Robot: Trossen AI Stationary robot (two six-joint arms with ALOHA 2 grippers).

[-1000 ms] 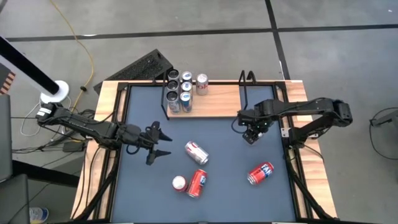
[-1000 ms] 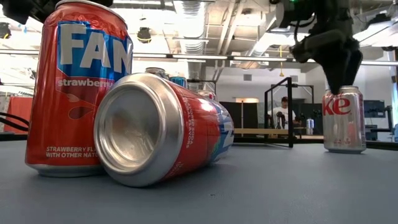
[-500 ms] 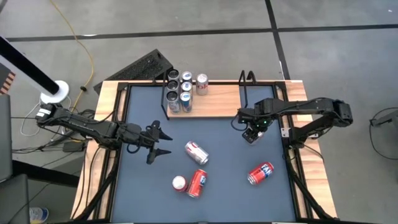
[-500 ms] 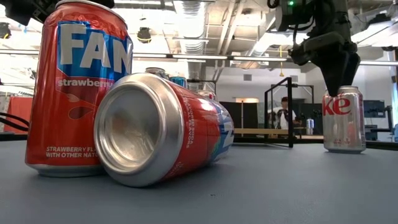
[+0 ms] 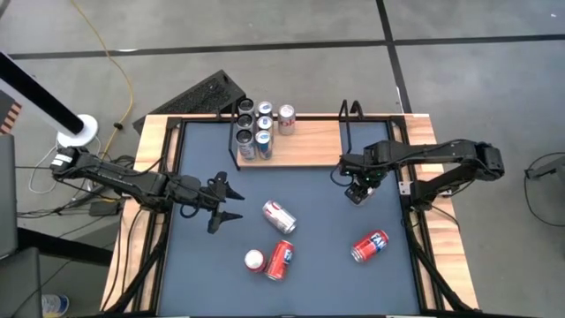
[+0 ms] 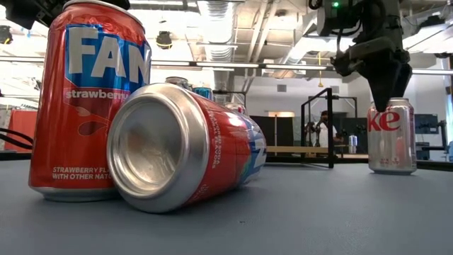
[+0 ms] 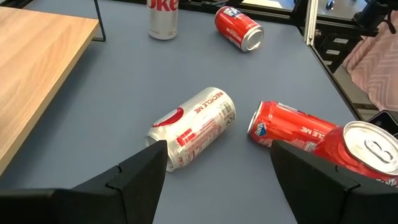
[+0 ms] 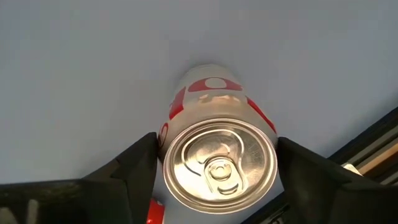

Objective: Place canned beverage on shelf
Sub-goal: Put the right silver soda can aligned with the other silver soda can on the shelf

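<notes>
From above, the small light-wood shelf (image 5: 305, 143) with thin black rod uprights sits at the far edge of the dark blue table mat (image 5: 309, 283), seven upright cans (image 5: 256, 132) clustered at its left end. The right gripper (image 5: 356, 191) hangs just in front of the shelf's right part, over an upright silver Diet Coke can that it hides there. The left gripper (image 5: 228, 205) waits over the mat's left side, fingers spread and empty, beside a silver can lying on its side (image 5: 279, 216). Nearer the front lie a red can on its side (image 5: 280, 260), a red upright Fanta can (image 5: 254, 260) touching it, and another red can (image 5: 370, 246) lying well to the right. At table height, the right gripper (image 6: 388, 88) points down just above the silver Diet Coke can (image 6: 391, 136), which stands on the mat. The left wrist camera shows its dark fingers (image 7: 140, 180) apart with nothing between them. The right wrist camera shows the silver can's top (image 8: 219, 165) between its two dark fingers (image 8: 130, 168), which flank it closely; whether they touch it I cannot tell.
</notes>
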